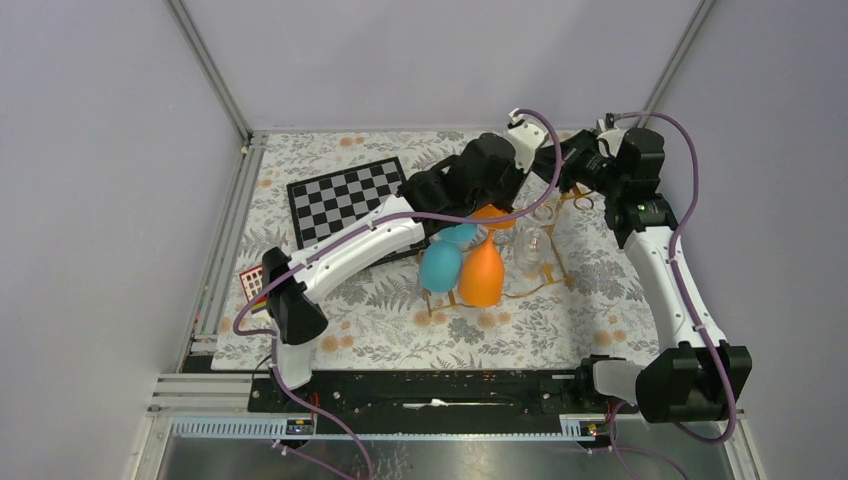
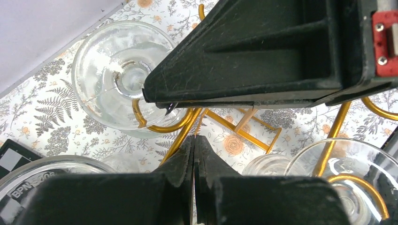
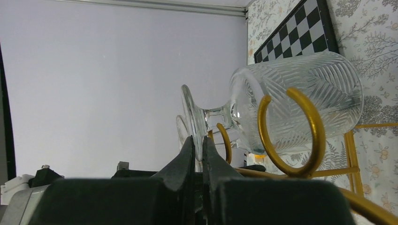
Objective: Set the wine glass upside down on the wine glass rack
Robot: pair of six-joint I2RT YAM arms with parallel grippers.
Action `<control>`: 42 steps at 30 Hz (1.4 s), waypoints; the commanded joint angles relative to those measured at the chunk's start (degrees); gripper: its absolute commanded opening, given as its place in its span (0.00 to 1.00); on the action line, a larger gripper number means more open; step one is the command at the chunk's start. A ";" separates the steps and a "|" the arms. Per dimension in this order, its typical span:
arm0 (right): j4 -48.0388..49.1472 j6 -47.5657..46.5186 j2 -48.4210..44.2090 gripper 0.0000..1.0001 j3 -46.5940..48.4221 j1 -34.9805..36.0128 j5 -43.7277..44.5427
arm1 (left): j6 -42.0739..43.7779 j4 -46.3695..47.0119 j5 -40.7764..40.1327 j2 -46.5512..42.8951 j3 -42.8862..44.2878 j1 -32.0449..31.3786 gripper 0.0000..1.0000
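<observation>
A clear ribbed wine glass point(image 3: 300, 93) hangs foot-up in the gold wire rack point(image 3: 310, 140), its stem between two curled rail ends. My right gripper point(image 3: 197, 139) is shut on the rim of the glass's foot. In the left wrist view the same glass point(image 2: 108, 70) shows from above, with the right gripper's black finger point(image 2: 258, 51) reaching to its foot. My left gripper point(image 2: 194, 137) hovers over the rack's rails point(image 2: 234, 126), shut with nothing between its jaws. In the top view both wrists crowd over the rack's far end point(image 1: 555, 270).
On the rack hang a blue glass point(image 1: 440, 265), an orange glass point(image 1: 482, 275) and another clear glass point(image 1: 530, 248). A chessboard point(image 1: 345, 200) lies to the left on the floral cloth, a small colour card point(image 1: 252, 282) near its corner. Walls close the back and sides.
</observation>
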 commanded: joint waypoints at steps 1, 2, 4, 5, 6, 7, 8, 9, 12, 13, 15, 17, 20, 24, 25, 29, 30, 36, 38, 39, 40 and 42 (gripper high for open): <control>-7.73 2.36 1.25 0.00 0.66 1.79 -11.22 | 4.44 6.68 -8.96 -2.26 -1.49 5.99 0.00; -7.69 2.43 1.25 0.00 1.06 1.79 -11.13 | 4.62 6.77 -8.70 -2.36 -1.79 5.91 0.00; -7.68 2.59 1.33 0.00 1.74 1.78 -11.10 | 4.78 7.33 -8.31 -2.78 -2.42 5.64 0.00; -7.70 2.67 1.30 0.00 1.93 1.78 -11.11 | 4.68 7.67 -8.22 -3.04 -2.72 5.62 0.00; -7.57 2.83 1.15 0.00 2.00 1.70 -11.06 | 4.54 7.95 -8.00 -3.35 -2.93 5.48 0.00; -7.44 3.08 1.03 0.00 2.00 1.69 -11.07 | 4.49 8.36 -7.72 -3.67 -3.26 5.40 0.00; -7.16 3.34 0.86 0.00 2.02 1.63 -11.10 | 4.41 8.72 -7.36 -4.00 -3.57 5.29 0.00; -7.13 3.46 0.70 0.00 2.15 1.65 -11.11 | 4.34 8.96 -6.97 -4.35 -3.85 5.16 0.00; -7.11 3.76 0.01 0.00 2.52 1.45 -11.20 | 3.95 9.03 -6.44 -5.43 -4.19 4.92 0.00; -7.14 3.84 -0.19 0.00 2.69 1.39 -11.20 | 3.70 9.01 -6.18 -5.80 -4.31 4.87 0.00; -7.14 4.06 -0.54 0.00 2.90 1.26 -11.20 | 2.99 9.01 -5.72 -6.63 -4.45 4.86 0.00; -7.21 4.17 -0.68 0.00 3.12 1.25 -11.30 | 2.46 8.57 -5.77 -7.39 -4.26 4.81 0.00; -7.13 4.43 -0.90 0.00 3.30 1.16 -11.22 | 1.83 7.84 -5.68 -8.59 -4.33 4.76 0.00; -7.09 4.72 -1.08 0.00 3.70 1.16 -11.06 | 1.04 7.06 -4.81 -9.88 -4.67 4.74 0.00; -7.05 4.74 -1.15 0.00 3.78 1.16 -10.98 | 0.91 7.07 -4.53 -10.08 -4.89 4.74 0.00; -7.11 5.05 -1.31 0.00 4.57 1.13 -10.76 | -0.05 7.05 -3.43 -10.91 -5.15 4.76 0.00; -7.18 5.09 -1.30 0.00 4.82 1.12 -10.76 | -0.23 7.07 -3.14 -11.09 -5.15 4.74 0.00; -7.10 5.20 -1.21 0.00 6.06 1.08 -10.41 | -0.67 7.67 -0.99 -12.36 -5.00 4.80 0.00; -6.14 5.44 -1.26 0.00 6.18 1.08 -10.16 | -0.62 8.38 0.02 -12.83 -5.23 4.70 0.00; -5.83 5.71 -1.10 0.00 6.24 1.08 -10.14 | -0.55 8.64 0.65 -13.05 -5.38 4.74 0.00; -5.56 5.81 -0.88 0.00 6.45 1.08 -10.22 | -0.45 8.94 1.36 -13.36 -5.53 4.75 0.00; -5.42 5.89 -0.47 0.00 6.82 1.07 -10.11 | -0.45 9.54 2.37 -13.73 -5.97 4.70 0.00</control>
